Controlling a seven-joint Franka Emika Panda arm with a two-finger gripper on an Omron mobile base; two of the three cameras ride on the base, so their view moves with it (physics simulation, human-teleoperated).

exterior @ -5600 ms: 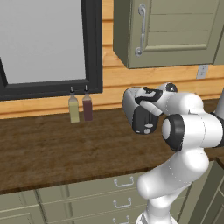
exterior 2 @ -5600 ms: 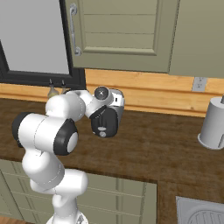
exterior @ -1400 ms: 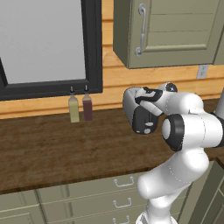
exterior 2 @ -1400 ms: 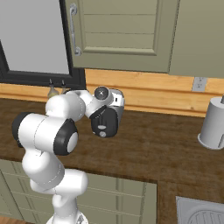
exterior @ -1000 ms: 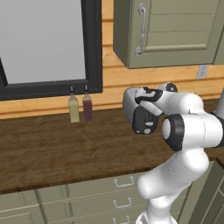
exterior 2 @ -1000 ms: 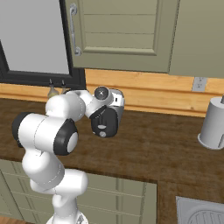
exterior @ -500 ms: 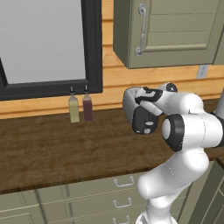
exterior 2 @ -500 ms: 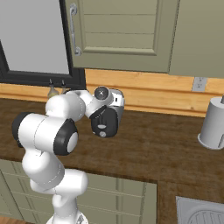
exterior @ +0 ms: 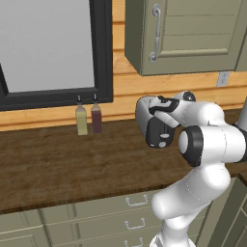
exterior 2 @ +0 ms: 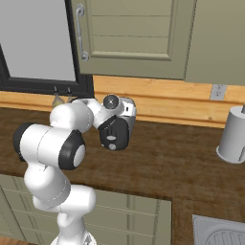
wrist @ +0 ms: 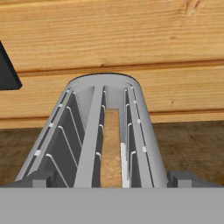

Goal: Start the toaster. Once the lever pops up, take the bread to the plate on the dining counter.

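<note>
One toaster (wrist: pixel 107 131) fills the hand view, seen from above along its length, with two slots; the slot on the right of that picture holds one slice of bread (wrist: pixel 111 148), tan and sunk between the wire guides, while the other slot looks bare. Behind the toaster runs a wall of pale wood planks (wrist: pixel 131 39), and brown wood-grain worktop (wrist: pixel 192 144) shows to either side of it. Two dark tips of the fingers (wrist: pixel 183 178) stand at the bottom corners of that view, spread wide apart, one on each side of the toaster's near end, holding nothing. From the base cameras the toaster itself is only partly hidden behind the arm's hand. Two small bottles (exterior: pixel 89 119), one yellowish and one dark red, stand together by the wall, left of the arm under a black-framed window (exterior: pixel 101 53). One grey cylinder (exterior 2: pixel 233 135) stands on the worktop well to the right of the arm, near a wall socket (exterior 2: pixel 218 92).
</note>
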